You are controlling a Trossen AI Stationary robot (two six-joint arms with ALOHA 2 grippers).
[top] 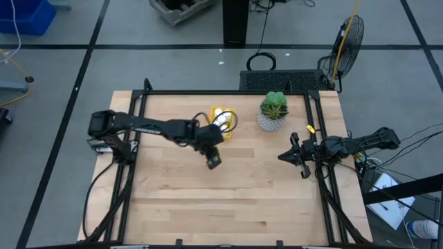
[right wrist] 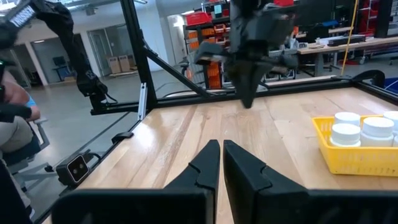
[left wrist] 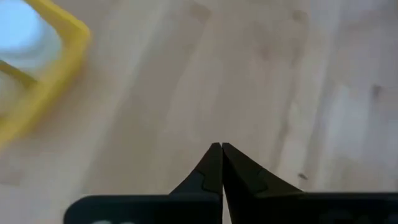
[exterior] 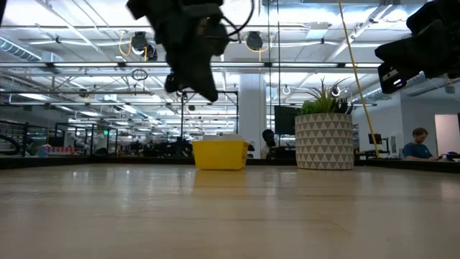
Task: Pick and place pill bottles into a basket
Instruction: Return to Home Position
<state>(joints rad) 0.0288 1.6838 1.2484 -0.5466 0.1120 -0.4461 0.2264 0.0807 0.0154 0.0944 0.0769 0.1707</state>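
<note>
The yellow basket (top: 223, 121) stands on the table's far middle part and holds several white pill bottles (right wrist: 347, 127). In the left wrist view one corner of the basket (left wrist: 56, 56) shows with a white bottle cap (left wrist: 22, 28) inside it. My left gripper (left wrist: 221, 146) hangs shut and empty above the bare wood, just on the near side of the basket (top: 214, 162). At the table's right edge, my right gripper (right wrist: 221, 144) waits shut and empty, pointing level across the table (top: 285, 157).
A white patterned pot with a green plant (top: 273, 114) stands to the right of the basket, near the far edge. A black frame (top: 228, 93) borders the table. Bare wood (top: 228, 200) fills the near half.
</note>
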